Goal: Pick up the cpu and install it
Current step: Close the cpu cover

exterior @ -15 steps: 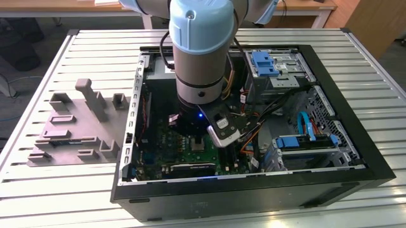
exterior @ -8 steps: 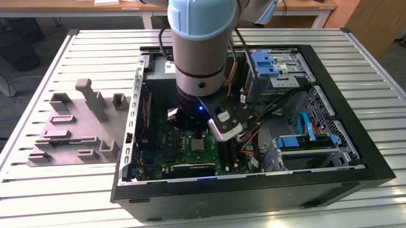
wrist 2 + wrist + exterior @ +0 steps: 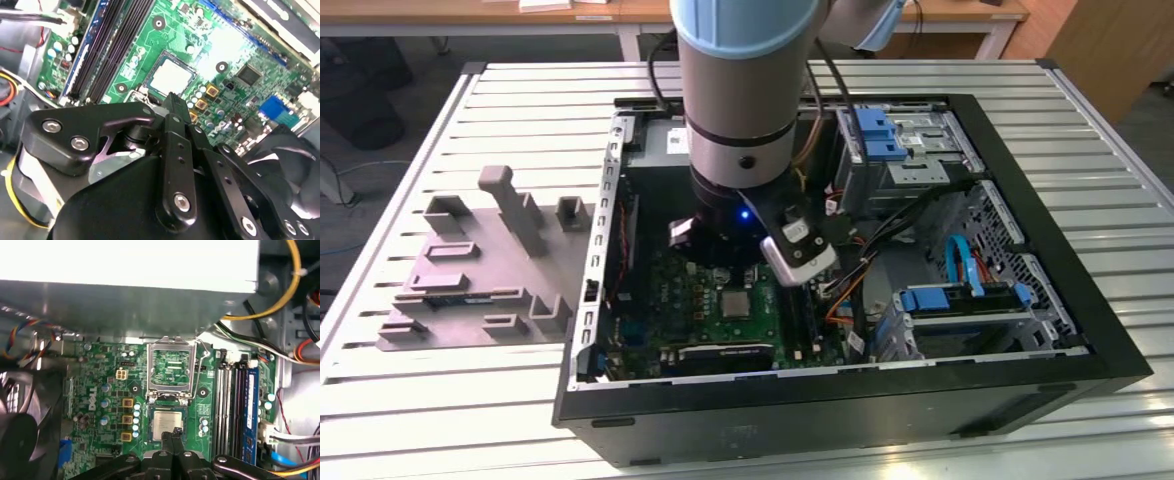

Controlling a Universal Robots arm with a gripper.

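Jaws are standing narrow, closed on nothing, with the fingertips hovering at the near edge of the cpu in the first wrist view; whether they are touching it cannot be told. The cpu is lying flat, silvery top up, inside its socket on the motherboard. Being square, it is offering no long axis, and its edges are running parallel to the socket's. The socket frame is standing hinged open just beyond the chip, not clamped over it. In the exterior view the cpu is sitting at six o'clock from the arm. The computer case is holding the motherboard and, at one o'clock, blue drive brackets. A grey tray is resting on the bench at nine o'clock, beside the case.
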